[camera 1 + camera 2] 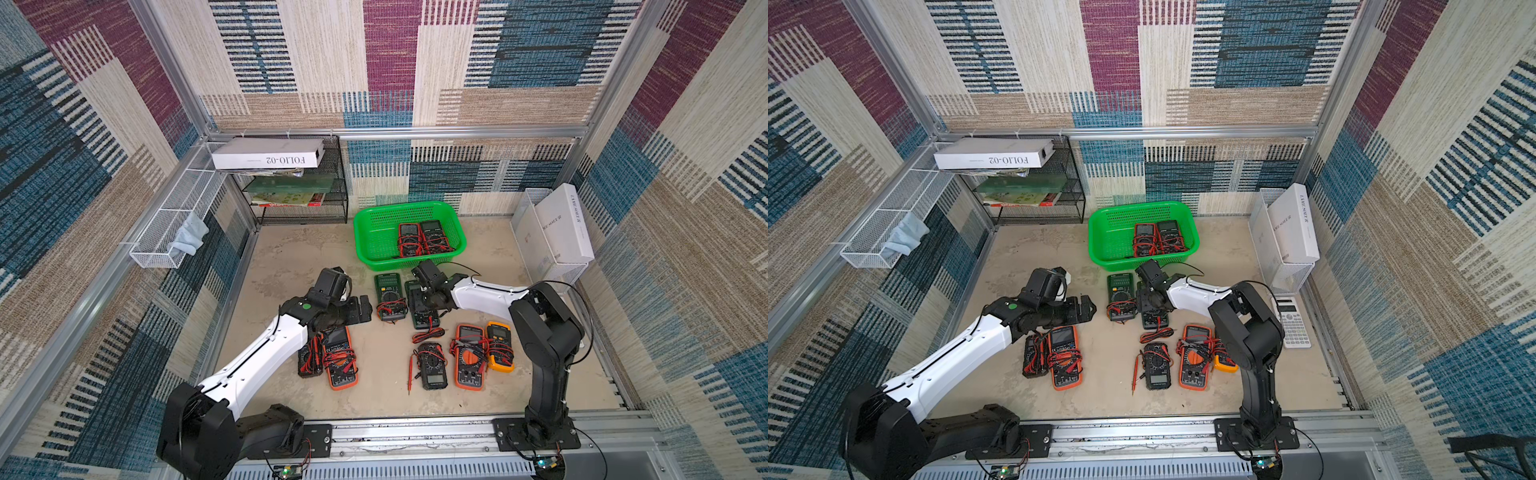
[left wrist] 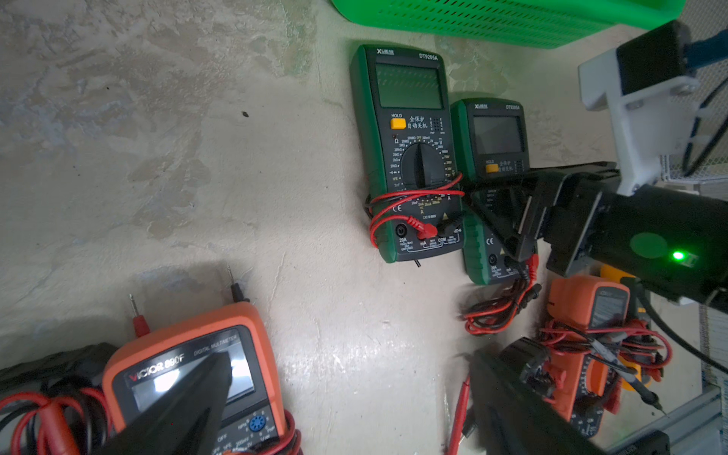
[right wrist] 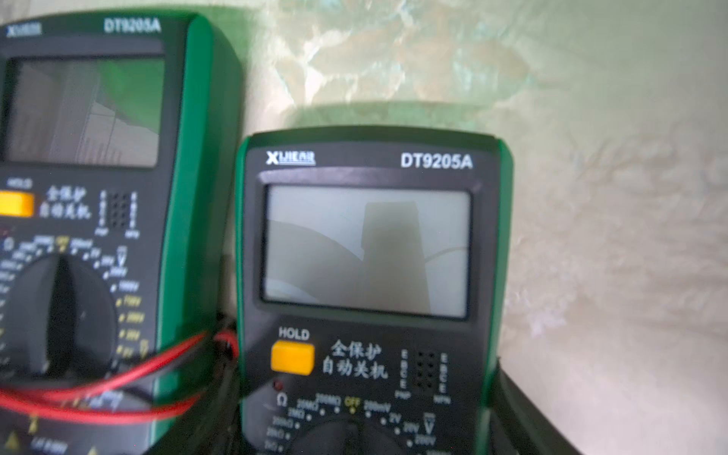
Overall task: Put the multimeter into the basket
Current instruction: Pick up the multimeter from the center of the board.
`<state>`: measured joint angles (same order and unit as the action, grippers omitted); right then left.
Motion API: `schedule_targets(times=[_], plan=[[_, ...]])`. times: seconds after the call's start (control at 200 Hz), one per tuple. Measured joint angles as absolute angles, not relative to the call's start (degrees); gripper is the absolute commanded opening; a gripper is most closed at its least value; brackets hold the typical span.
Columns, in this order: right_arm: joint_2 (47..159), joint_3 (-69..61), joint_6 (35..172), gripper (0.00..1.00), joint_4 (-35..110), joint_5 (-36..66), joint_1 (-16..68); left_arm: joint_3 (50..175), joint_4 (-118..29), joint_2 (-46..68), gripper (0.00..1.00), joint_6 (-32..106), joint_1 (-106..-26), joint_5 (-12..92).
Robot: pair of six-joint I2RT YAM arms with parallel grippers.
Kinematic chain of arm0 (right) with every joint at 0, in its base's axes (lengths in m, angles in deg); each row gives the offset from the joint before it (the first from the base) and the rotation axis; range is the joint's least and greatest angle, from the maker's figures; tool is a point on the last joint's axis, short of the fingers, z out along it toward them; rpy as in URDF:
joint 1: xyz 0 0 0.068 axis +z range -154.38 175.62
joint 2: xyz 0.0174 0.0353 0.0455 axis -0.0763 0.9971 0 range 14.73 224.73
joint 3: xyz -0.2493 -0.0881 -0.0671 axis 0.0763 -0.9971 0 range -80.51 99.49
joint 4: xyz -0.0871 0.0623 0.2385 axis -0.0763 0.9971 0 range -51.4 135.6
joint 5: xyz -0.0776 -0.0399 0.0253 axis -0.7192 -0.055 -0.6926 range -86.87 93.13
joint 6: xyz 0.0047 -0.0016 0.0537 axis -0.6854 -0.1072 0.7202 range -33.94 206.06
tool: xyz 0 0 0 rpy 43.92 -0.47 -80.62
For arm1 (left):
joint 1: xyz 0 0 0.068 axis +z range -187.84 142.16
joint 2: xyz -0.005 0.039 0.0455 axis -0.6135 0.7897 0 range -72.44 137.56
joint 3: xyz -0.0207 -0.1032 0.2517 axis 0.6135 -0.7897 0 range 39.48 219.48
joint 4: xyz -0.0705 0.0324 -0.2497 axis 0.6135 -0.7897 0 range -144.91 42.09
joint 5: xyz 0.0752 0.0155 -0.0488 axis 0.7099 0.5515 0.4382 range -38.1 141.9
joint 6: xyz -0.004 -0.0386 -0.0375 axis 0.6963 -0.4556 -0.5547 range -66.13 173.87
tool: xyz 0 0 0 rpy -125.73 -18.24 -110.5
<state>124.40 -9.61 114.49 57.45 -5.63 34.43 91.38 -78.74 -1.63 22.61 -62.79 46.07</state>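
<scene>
At frame centre, just below basket [image 1: 409, 205], locate multimeter [image 3: 366, 252] flat on worktop [image 1: 291, 266], flanked on both sides by right gripper [image 1: 428, 298]; gripped. Left of centre, note left gripper [image 1: 365, 309]: jaws spread wide, empty.

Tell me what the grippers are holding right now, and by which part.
Left gripper holds nothing. Right gripper straddles a green DT9205A multimeter at its dial; it is clamped.
</scene>
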Motion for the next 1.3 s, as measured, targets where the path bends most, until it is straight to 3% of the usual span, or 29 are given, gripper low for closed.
schedule_targets(times=[0.376, 0.671, 1.302], plan=[[117.5, -6.9, 113.5, 0.71, 60.4, -6.4, 34.4, 92.8, -78.3, -1.0, 0.99, 22.6, -62.8, 46.6], [115.8, 3.2, 110.9, 0.72, 63.3, -6.9, 33.6, 95.5, -78.4, 0.8, 0.99, 22.9, -62.7, 50.0], [134.2, 32.5, 109.4, 0.74, 60.9, -7.3, 31.0, 99.6, -78.4, 7.4, 0.99, 26.5, -58.6, 54.8]])
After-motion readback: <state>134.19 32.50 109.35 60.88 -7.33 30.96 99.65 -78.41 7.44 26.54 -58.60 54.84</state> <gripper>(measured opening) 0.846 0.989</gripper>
